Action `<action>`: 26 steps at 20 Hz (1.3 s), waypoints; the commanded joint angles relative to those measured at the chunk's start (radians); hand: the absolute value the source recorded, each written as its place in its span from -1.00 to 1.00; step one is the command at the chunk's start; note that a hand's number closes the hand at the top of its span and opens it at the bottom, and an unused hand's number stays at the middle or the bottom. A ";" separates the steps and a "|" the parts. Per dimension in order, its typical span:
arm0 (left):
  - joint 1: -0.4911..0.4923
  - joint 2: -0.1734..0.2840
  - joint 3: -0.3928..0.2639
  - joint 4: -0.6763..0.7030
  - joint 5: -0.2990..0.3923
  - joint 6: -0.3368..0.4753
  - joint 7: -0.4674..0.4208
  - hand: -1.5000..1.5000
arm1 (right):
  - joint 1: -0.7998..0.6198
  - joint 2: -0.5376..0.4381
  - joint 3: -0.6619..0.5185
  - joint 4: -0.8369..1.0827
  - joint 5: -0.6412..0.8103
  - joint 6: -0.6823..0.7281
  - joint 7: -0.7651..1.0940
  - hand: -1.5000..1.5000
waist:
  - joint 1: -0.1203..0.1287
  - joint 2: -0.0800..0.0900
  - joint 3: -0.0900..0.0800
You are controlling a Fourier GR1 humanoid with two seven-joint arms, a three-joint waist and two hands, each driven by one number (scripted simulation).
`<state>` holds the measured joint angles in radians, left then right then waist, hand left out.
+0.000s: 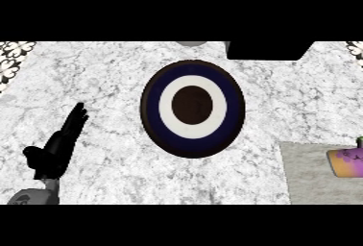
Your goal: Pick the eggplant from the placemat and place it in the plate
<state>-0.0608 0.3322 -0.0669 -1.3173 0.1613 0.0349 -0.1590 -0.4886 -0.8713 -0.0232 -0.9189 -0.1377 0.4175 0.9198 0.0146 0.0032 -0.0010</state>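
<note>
At the lower left of the frame, a grey forearm [32, 196] is coming in from the bottom edge, and the left hand [56, 146] is resting above it over the table [106, 77], fingers straight and pointing toward the upper right, thumb sticking out to the left, holding nothing. The right hand is not showing anywhere in the view. At the lower right, a grey placemat [312, 178] is lying on the marbled white table, and a purple and orange can is lying on it at the right edge of the frame, partly cut off by the edge, with only a bit of the eggplant's green top showing behind it. In the middle of the frame, well apart from both hand and eggplant, the plate [193, 108] is lying with a dark rim, a blue band, a white ring and a dark centre. Farther up, a black object [268, 50] is sitting at the top, right of centre.
</note>
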 commanded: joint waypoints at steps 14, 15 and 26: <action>-0.013 -0.011 0.020 0.013 -0.016 -0.030 0.002 0.00 | -0.133 0.054 0.137 0.299 0.037 0.265 0.108 -1.00 | 0.003 0.000 0.001; -0.024 -0.024 0.021 0.043 -0.029 -0.021 -0.008 0.00 | -0.103 -0.007 0.117 0.333 0.039 0.323 0.020 -1.00 | -0.005 0.001 0.001; 0.027 -0.047 0.011 -0.086 -0.064 -0.007 0.072 0.00 | -0.072 0.109 0.159 0.389 0.152 0.250 -0.050 -1.00 | -0.005 -0.003 0.002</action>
<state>-0.0649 0.2897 -0.0461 -1.3479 0.1077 0.0271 -0.1206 -0.6013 -0.7976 0.1100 -0.5341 -0.0326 0.6704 0.8655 0.0122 0.0016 -0.0005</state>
